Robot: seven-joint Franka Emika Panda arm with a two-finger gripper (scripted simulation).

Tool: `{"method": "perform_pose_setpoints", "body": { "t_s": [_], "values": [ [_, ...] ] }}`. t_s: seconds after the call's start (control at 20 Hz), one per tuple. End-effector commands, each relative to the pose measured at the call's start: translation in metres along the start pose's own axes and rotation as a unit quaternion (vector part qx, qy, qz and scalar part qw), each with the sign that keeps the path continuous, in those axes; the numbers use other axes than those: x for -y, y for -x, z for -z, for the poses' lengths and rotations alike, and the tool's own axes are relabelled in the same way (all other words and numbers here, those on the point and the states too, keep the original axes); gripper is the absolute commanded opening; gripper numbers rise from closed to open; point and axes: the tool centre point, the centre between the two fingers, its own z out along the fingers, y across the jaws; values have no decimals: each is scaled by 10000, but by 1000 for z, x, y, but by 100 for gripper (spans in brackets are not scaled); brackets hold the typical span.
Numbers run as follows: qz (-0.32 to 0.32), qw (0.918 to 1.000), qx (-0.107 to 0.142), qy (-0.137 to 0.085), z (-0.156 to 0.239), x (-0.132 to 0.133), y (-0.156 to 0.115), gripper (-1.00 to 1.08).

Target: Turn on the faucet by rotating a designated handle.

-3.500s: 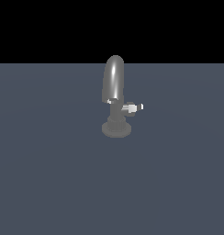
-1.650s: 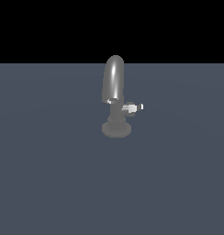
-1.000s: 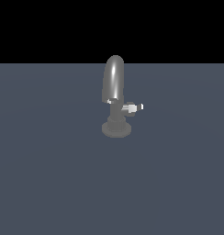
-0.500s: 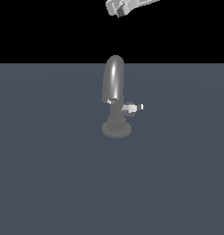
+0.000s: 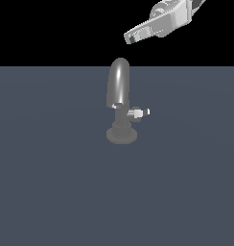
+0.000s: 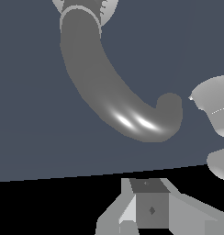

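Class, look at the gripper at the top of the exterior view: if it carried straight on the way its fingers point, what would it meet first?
Probably the crown of the faucet spout: the gripper points down toward the exterior view's left, just above it. Depth is unclear, so it might pass by. The handle sits lower, off that line.

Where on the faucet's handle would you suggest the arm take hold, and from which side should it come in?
Probably at the handle's white tip, farthest from the stem, where a push turns it most easily. The handle sticks out level toward the exterior view's right from the faucet, clear of the arched spout, so coming down from above on that side looks safest. The gripper hangs up there now, apart from it.
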Motion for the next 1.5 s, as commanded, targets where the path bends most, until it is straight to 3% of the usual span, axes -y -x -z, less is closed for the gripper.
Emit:
{"method": "perform_pose_setpoints", "body": {
  "t_s": [0.0, 0.3, 0.65, 0.9, 1.15, 1.45],
  "values": [
    [-234, 9993, 261, -119, 2, 4, -16, -100],
    [-767, 9927, 842, -393, 3, 11, -53, -100],
    [-1367, 9768, 1488, -705, 0, 14, -96, -100],
    [-1806, 9594, 1953, -934, -7, 13, -127, -100],
    [-2251, 9365, 2421, -1169, -17, 10, -158, -100],
    [-2599, 9145, 2788, -1357, -29, 5, -182, -100]
  ]
}}
